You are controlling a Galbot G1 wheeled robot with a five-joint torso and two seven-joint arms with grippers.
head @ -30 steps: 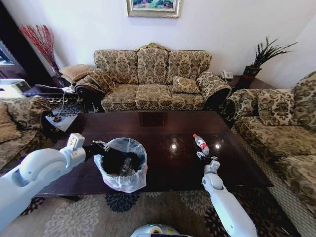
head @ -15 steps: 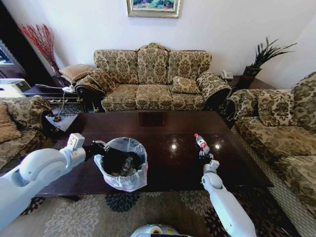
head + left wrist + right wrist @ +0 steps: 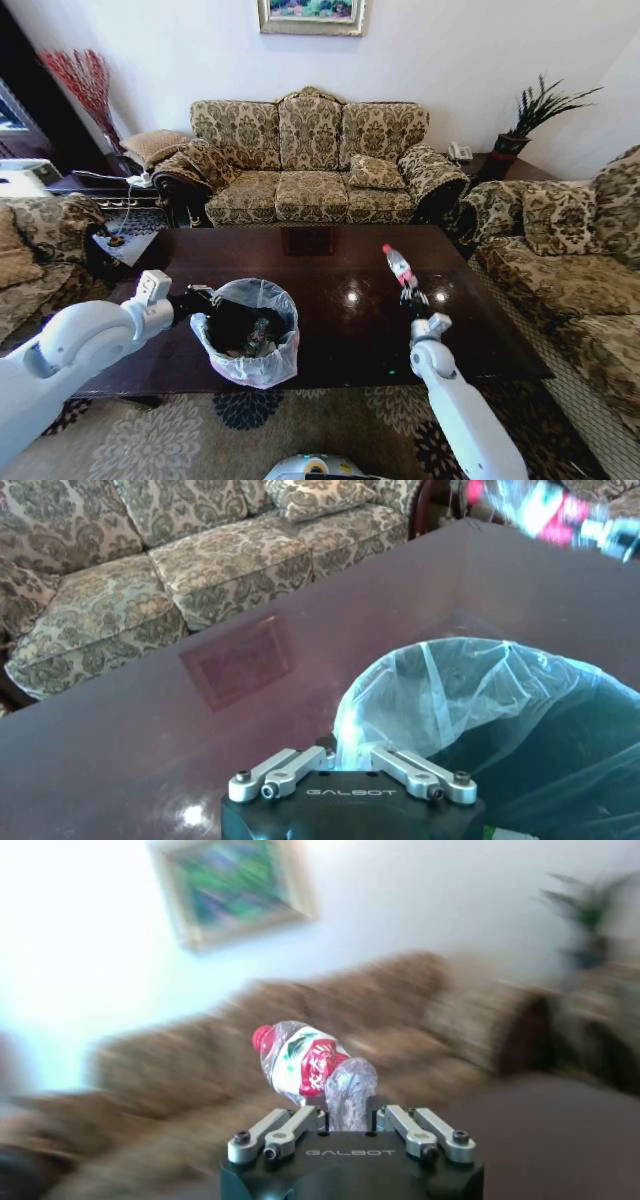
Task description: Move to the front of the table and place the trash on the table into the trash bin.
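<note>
My right gripper has its jaws clamped on the base of the clear bottle, which sticks up tilted beyond them, red cap farthest from the jaws, lifted clear of the dark glossy surface. My left gripper sits at the rim of the trash bin, jaws closed on the white bag liner right in front of them. The bin stands on the surface, well apart from my right jaws, with some trash already lying inside.
</note>
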